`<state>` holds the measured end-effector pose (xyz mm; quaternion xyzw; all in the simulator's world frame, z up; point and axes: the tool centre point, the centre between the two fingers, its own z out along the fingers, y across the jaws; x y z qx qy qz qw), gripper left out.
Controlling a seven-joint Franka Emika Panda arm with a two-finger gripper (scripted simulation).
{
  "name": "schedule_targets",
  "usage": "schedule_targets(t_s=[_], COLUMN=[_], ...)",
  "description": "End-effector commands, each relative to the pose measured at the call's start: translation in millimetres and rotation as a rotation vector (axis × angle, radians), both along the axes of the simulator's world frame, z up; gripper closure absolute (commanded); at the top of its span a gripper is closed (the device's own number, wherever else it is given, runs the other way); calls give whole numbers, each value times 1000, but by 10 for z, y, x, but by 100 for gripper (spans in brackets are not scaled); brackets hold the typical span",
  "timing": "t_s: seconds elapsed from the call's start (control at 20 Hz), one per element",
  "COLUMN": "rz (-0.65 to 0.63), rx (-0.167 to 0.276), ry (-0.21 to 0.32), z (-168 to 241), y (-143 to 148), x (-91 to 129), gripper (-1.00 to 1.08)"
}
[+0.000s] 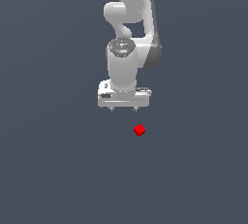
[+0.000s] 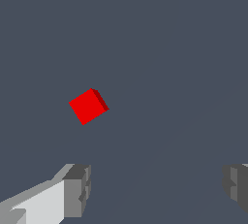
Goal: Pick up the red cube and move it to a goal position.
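While your gripper (image 2: 155, 189) hangs with its fingers wide apart and nothing between them, the red cube (image 2: 88, 106) waits ahead on the floor (image 2: 184, 48), not yet gripped.

From the wrist view you see the two grey fingertips (image 2: 77, 189) closest to you, spread so the cube can pass between them; the cube sits beyond them and off the middle of the gap, turned at an angle to the fingers. In the exterior view the cube (image 1: 139, 130) lies apart from the gripper (image 1: 123, 108), toward that view's right. I judge you must first center over it and perhaps rotate. No goal mark is visible.
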<state>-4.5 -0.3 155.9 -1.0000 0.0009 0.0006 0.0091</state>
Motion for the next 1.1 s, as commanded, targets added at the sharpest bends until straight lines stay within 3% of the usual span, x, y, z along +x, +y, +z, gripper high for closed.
schedule_targets(t_s=[0.0,0.5,1.05], rz=[0,96,399], rx=[0,-2,-9], ry=[0,-1,-5], z=[0,-235,-974], y=[0,117,535], x=[0,90,300], gripper=[-92,-92,-92])
